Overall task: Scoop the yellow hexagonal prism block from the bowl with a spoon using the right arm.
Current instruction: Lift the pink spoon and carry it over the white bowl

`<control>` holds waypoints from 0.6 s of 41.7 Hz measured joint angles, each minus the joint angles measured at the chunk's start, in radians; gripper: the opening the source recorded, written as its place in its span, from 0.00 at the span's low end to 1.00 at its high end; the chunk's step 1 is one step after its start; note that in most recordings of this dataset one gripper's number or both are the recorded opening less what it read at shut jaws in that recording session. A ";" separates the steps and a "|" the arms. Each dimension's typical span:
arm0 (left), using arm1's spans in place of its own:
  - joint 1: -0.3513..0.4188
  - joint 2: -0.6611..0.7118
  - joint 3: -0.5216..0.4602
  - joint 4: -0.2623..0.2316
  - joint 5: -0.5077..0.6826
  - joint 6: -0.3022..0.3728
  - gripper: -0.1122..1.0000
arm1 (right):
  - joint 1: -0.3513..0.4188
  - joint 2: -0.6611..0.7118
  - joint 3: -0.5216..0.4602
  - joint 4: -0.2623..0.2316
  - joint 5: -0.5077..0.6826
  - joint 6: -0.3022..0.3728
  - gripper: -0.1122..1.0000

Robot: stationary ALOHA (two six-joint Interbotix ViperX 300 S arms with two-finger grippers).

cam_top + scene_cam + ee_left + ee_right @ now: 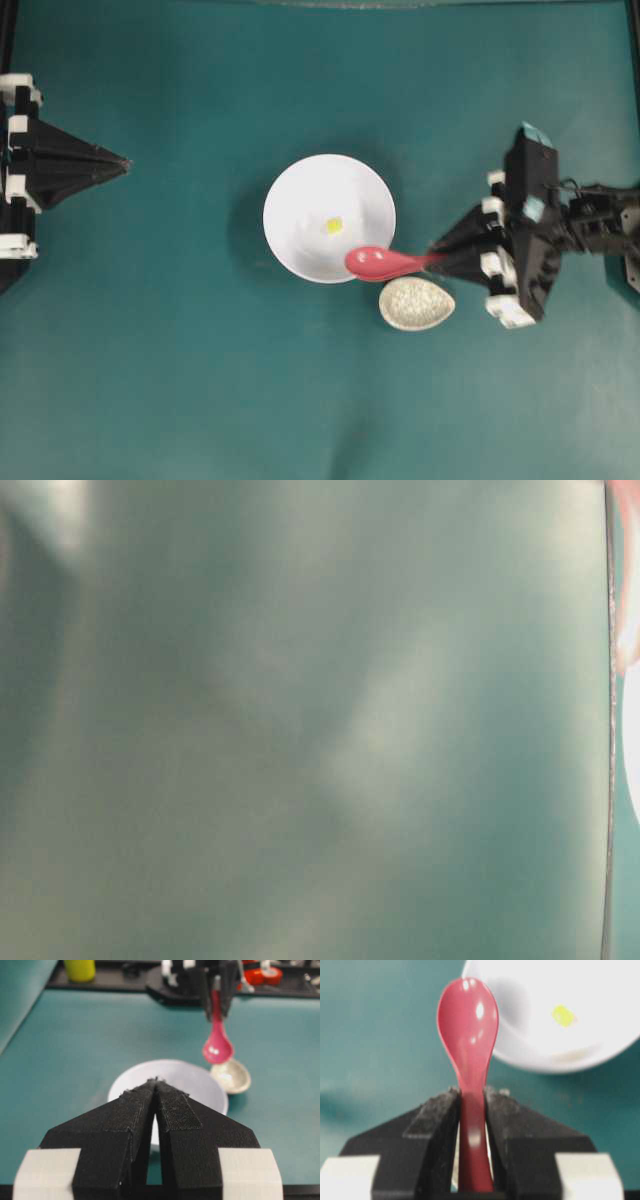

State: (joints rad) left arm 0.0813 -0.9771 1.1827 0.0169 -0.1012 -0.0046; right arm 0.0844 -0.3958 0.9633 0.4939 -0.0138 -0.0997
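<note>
Now the right gripper (447, 261) reaches out flat from the right side and pinches the handle of the pink spoon (378, 263) tight between its black fingers (432, 1125). The scoop sticks out past the fingertips and hangs over the near rim of the white bowl (290, 205). The tiny yellow block (334, 226) lies inside the bowl, just beyond the scoop. A speckled spoon rest (416, 304) sits below the spoon. Far across, the left gripper (122, 163) is pressed shut and holds nothing. The table (150, 380) is plain teal.
</note>
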 measured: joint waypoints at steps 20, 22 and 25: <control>0.000 -0.002 0.000 -0.002 0.000 0.000 0.10 | -0.195 0.063 -0.261 -0.046 0.448 0.005 0.30; 0.002 -0.002 0.000 0.000 0.000 0.000 0.10 | -0.209 0.077 -0.284 -0.055 0.489 0.005 0.30; 0.002 -0.002 0.000 -0.002 0.000 0.000 0.10 | -0.229 0.104 -0.322 -0.066 0.561 0.005 0.30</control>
State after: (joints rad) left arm 0.0828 -0.9787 1.1827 0.0153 -0.1012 -0.0046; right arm -0.1442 -0.2915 0.6412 0.4280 0.5476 -0.0951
